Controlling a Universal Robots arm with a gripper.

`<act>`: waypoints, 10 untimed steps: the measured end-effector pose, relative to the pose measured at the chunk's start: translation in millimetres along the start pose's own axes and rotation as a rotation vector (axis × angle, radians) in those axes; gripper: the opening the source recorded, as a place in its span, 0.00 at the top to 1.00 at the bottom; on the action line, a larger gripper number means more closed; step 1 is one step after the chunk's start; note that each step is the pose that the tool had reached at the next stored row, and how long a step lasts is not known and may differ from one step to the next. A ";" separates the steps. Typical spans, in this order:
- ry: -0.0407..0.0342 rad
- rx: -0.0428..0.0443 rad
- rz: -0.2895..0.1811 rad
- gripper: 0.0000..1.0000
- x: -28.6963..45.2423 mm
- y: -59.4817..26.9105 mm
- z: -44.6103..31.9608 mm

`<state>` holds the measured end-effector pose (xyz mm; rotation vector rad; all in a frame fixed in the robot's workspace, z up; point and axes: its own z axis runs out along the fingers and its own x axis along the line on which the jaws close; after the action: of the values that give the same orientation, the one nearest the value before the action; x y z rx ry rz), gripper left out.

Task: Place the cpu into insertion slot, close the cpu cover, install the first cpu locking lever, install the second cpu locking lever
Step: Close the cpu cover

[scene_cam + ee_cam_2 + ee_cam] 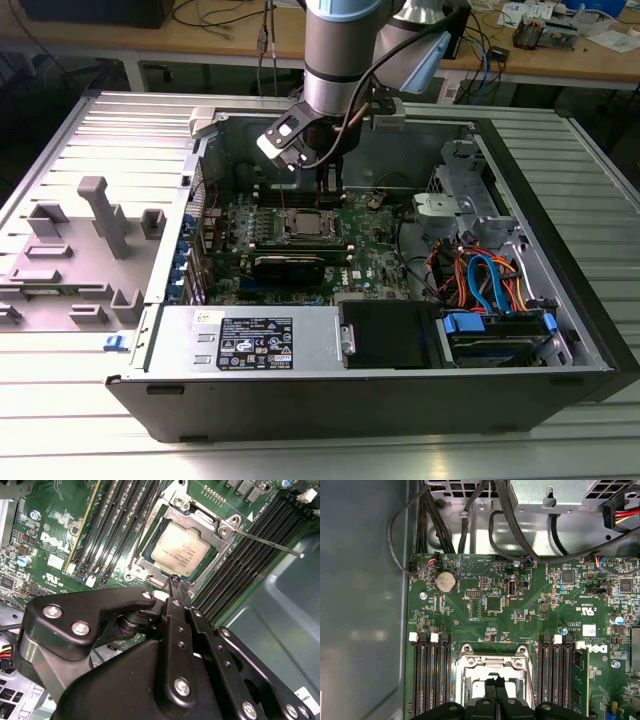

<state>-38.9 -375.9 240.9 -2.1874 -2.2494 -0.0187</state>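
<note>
One cpu inside the cpu cover lies just beside the pincer.

Over the cpu cover the case stands open from above. Rows of memory slots press close on both sides. A thin lever juts across one row, and cables lie by the case wall.

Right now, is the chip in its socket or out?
In: the chip lies flat, with the metal cover frame down around its edges.
</note>
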 end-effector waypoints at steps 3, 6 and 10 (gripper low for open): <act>-0.0001 0.0000 0.000 0.89 0.0 -0.7 0.0; 0.0000 0.0000 0.000 0.89 0.1 -4.2 0.0; 0.0000 0.0000 0.000 0.89 0.3 -9.5 0.2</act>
<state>-48.4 -375.9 240.6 -2.1874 -2.2494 -0.0186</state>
